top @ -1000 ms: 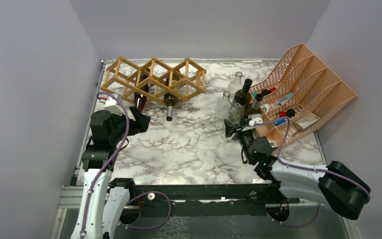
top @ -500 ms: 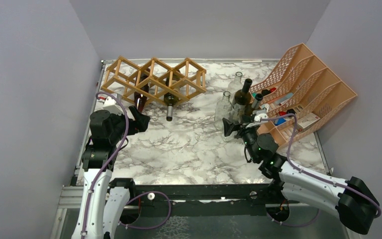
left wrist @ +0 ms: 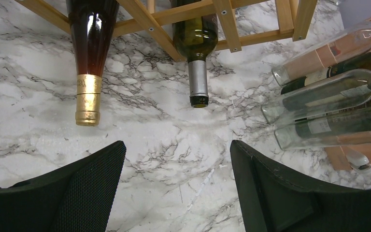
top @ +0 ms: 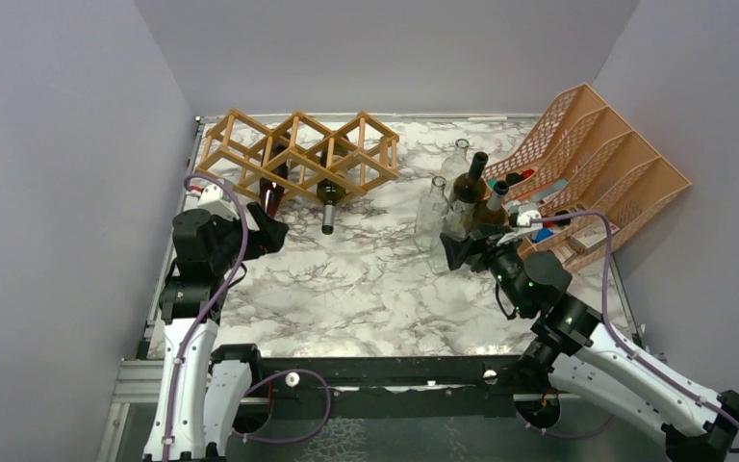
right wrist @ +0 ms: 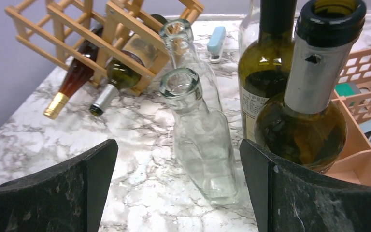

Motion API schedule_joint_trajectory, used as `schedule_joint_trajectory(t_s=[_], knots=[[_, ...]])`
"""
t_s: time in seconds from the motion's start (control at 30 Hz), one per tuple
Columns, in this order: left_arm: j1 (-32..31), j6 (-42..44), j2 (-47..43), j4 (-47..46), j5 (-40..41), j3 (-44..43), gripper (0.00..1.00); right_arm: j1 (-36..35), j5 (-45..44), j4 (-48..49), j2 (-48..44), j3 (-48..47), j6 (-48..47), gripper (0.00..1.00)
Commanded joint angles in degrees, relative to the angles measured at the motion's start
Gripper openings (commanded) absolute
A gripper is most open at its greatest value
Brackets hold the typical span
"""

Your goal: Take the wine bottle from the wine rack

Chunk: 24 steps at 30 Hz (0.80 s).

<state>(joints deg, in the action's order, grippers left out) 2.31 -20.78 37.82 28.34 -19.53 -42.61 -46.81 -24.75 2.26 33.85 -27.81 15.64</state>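
The light wooden wine rack [top: 293, 154] lies at the back left of the marble table. Two wine bottles rest in it with their necks toward me: a dark red one with gold foil [top: 271, 197] [left wrist: 89, 58] and a green one with a silver cap [top: 328, 197] [left wrist: 196, 43]. My left gripper [top: 274, 234] [left wrist: 178, 150] hovers open just in front of the two necks, touching neither. My right gripper [top: 450, 252] [right wrist: 178, 150] is open beside a group of upright bottles. A clear glass bottle [right wrist: 200, 140] stands just beyond its spread fingers, and neither finger presses on it.
Upright by the right gripper are another clear bottle [right wrist: 183, 43], a dark green bottle [right wrist: 261, 82] and a silver-foiled bottle [right wrist: 304, 121]. Behind them leans a peach mesh file organizer [top: 606, 164] with small items in it. A blue stapler [right wrist: 216, 43] lies at the back.
The right gripper has opened wide and drawn up and away from the clear bottle, and its arm has swung up and to the right. The left arm has barely moved.
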Motion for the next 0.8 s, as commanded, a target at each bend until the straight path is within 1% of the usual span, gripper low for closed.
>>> schedule_joint_trajectory(t_s=[0.0,0.1,0.23,0.37,0.47,0.63,0.77], knots=[[1.43,0.13,0.99,-2.17,-2.73,0.77,0.85,0.22,5.51,-7.31,-3.62,-2.50,-0.68,0.99],[1.85,0.29,2.37,-2.24,-3.53,0.86,0.86,0.22,8.77,-5.88,-4.91,-2.50,-1.64,1.00],[1.87,0.54,5.59,-2.39,-5.49,0.86,0.88,0.22,12.93,-4.45,-4.40,-3.16,-2.89,1.00],[1.35,0.42,11.77,-3.94,-12.75,1.33,0.88,0.22,15.05,-3.57,-3.47,-3.30,-4.17,1.00],[-0.81,-1.64,15.22,-6.76,-15.19,2.21,0.88,0.23,15.65,-3.05,-3.78,-3.43,-4.83,1.00],[-5.80,-7.28,17.68,-14.31,-11.44,5.84,0.88,0.22,16.04,-2.20,-5.81,-2.71,-5.09,1.00],[-8.85,-11.01,22.17,-20.97,-7.86,7.52,0.88,0.22,16.33,-2.92,-7.81,-2.42,-4.56,1.00]])
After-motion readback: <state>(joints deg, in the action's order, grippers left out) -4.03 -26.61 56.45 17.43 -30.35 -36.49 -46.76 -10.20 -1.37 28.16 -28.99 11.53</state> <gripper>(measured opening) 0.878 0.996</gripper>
